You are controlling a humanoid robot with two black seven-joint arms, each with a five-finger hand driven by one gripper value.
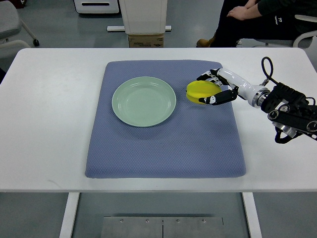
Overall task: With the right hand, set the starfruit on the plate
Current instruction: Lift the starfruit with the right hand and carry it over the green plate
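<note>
A yellow starfruit (198, 91) is held just above the blue mat just right of the pale green plate (143, 101), a small gap between them. My right hand (213, 88) reaches in from the right edge and its white and black fingers (220, 97) curl around the fruit's right side, thumb below and fingers above. The plate is bare and sits at the mat's upper middle. The left arm does not show.
The blue mat (163, 144) covers the middle of the white table (44, 124). A seated person (257, 20) is beyond the far right edge of the table. A white stand base (143, 20) and a cardboard box are behind the table.
</note>
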